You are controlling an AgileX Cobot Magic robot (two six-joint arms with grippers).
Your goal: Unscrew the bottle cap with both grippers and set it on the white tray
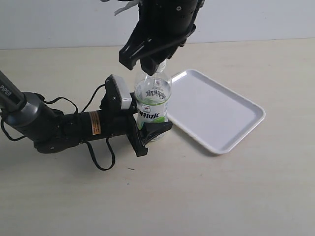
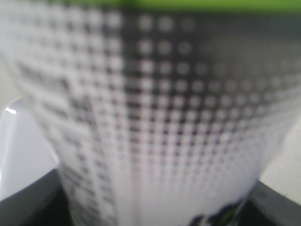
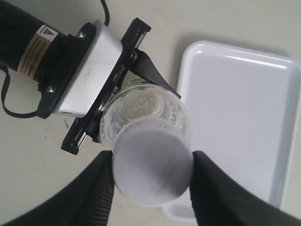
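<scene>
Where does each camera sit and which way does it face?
Exterior: off the arms, angled down at table, bottle, white tray, left gripper, right gripper.
Left wrist: against the bottle's label, blurred; dark jaw edges show.
Right wrist: straight down on the bottle cap between its jaws.
Both exterior and right wrist show white tray, left gripper.

Looking like robotics lab bench: bare beige tabletop (image 1: 221, 196) meeting plain white wall (image 1: 59, 19), cabled robot arm (image 1: 74, 127) reaching over it.
</scene>
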